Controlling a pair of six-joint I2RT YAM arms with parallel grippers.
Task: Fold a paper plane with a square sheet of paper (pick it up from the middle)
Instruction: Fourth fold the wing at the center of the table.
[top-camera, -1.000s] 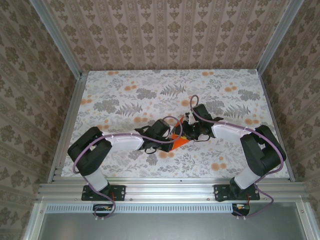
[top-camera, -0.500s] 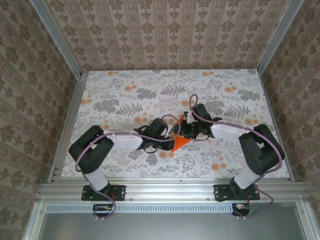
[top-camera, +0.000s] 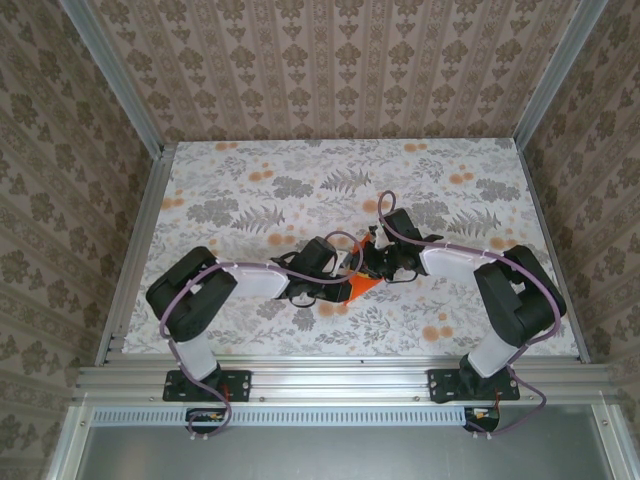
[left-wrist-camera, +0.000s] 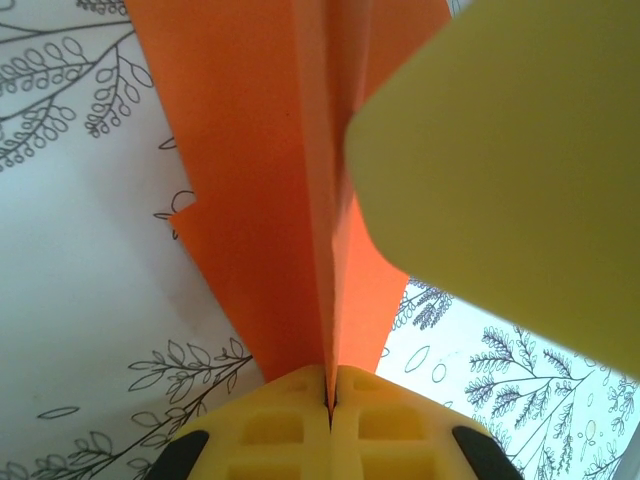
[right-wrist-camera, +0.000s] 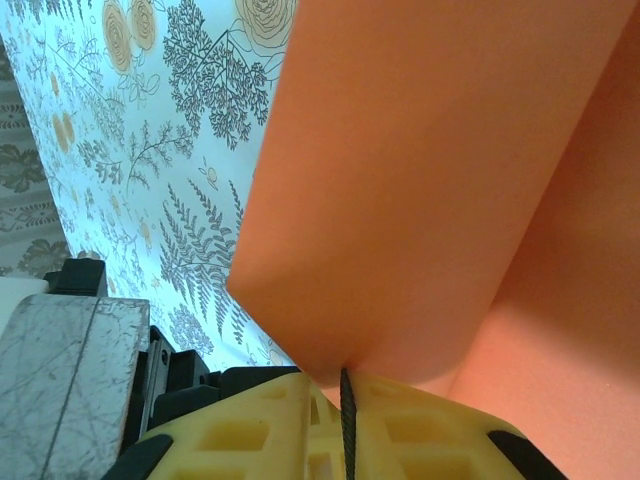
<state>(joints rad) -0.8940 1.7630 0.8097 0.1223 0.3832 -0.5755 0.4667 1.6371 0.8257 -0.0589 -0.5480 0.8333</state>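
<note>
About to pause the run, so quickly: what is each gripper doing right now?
Left gripper: closed, holding the folded orange paper.
Right gripper: closing on the same paper.

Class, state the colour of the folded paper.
Plain bright orange paper; clearest from the left wrist.

Left gripper (left-wrist-camera: 330, 398) is pinching the paper (left-wrist-camera: 255, 190), its pads pressing together on the centre crease. The paper is narrowing toward the jaws and fanning out away from them, with a stepped notch showing on its left edge. The right gripper's blurred yellow finger (left-wrist-camera: 505, 180) is overlapping the paper's upper right. Leaf-print table (left-wrist-camera: 80, 290) is lying behind.
</note>
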